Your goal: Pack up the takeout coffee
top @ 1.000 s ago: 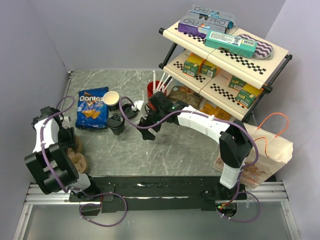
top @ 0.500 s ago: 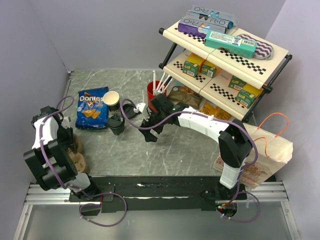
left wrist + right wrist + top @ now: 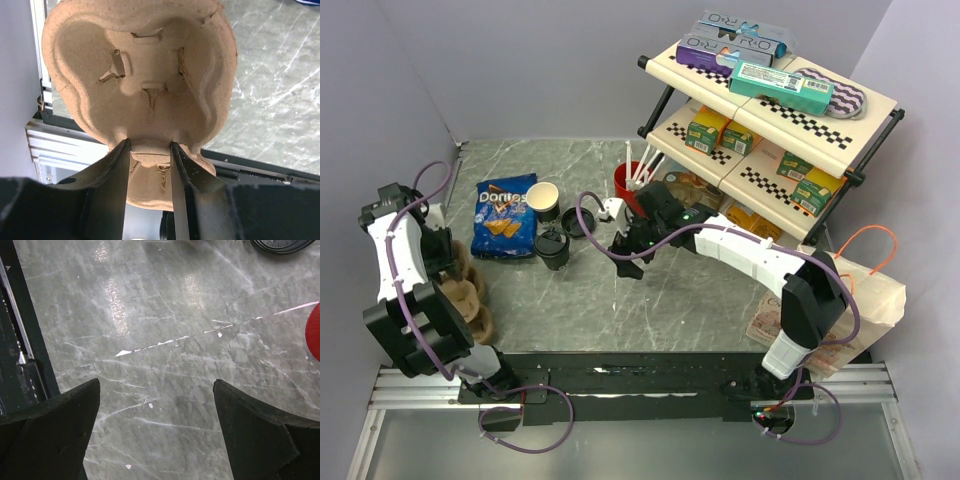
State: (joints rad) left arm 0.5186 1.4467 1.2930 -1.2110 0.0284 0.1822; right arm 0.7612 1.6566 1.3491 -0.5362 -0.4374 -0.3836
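- Clearly, the left gripper (image 3: pixel 150 146) is pinching a molded pulp cup carrier (image 3: pixel 137 75). Its two fingers (image 3: pixel 116 175) press on both sides of a narrow ridge in the carrier's middle.
- The rest of the carrier spreads out ahead of these jaws, with one cup well and its torn flaps facing the left wrist camera. A smaller part of it hangs below, between the fingers.
- From above, the same carrier (image 3: pixel 470 300) sits against the left arm, near the table's (image 3: pixel 580 300) front left edge.
- The right gripper (image 3: pixel 628 262) has its jaws spread wide and nothing is between them. In the right wrist view only the bare grey marble lies between the two dark fingers (image 3: pixel 50 425).
- The takeout coffee cup (image 3: pixel 552 249), dark and with its black lid on, stands upright on the table to one side of the right jaws, apart from them.
- An open paper cup (image 3: pixel 542 199), cream inside, stands just behind it, beside a blue Doritos bag (image 3: pixel 503 215).
- A loose black lid (image 3: pixel 577 222) lies flat between the lidded cup and the right gripper.
- In the right wrist view, a black round rim (image 3: pixel 280 244) shows ahead of the jaws at the top edge. I cannot tell which lid it is.
- A red cup with white straws (image 3: pixel 628 180) stands behind the right gripper.
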